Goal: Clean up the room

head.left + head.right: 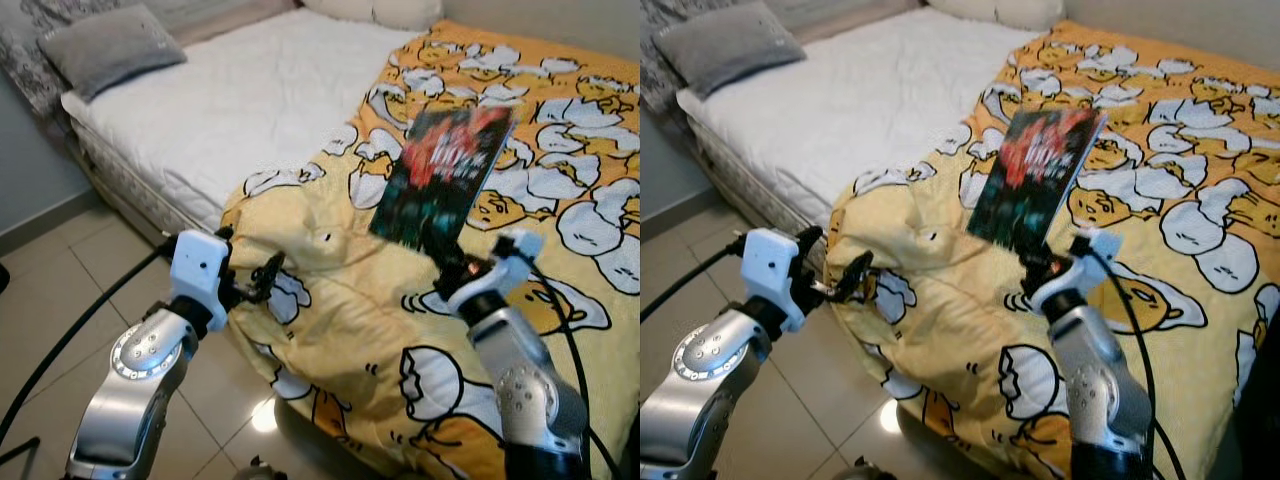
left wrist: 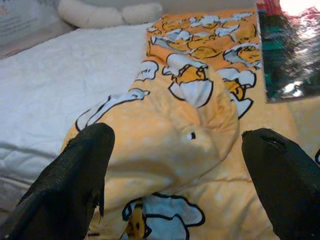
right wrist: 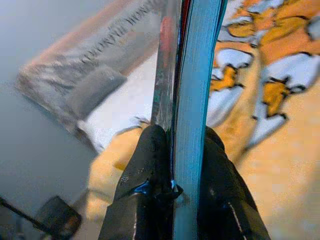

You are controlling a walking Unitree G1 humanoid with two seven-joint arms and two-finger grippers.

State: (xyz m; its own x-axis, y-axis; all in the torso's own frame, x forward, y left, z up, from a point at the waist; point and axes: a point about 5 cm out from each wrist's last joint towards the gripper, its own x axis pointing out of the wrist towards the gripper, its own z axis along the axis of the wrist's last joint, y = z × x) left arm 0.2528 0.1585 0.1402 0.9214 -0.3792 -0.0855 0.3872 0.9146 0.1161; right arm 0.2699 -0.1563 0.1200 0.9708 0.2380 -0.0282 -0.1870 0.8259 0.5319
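Jaws of the right gripper (image 3: 177, 165) clamp an upright book (image 1: 440, 175).

A grey pillow (image 1: 108, 46) lies on the white mattress (image 1: 240, 110).

White bed (image 1: 240, 100): yellow duvet (image 1: 340, 300), grey pillow (image 1: 110, 45) on top
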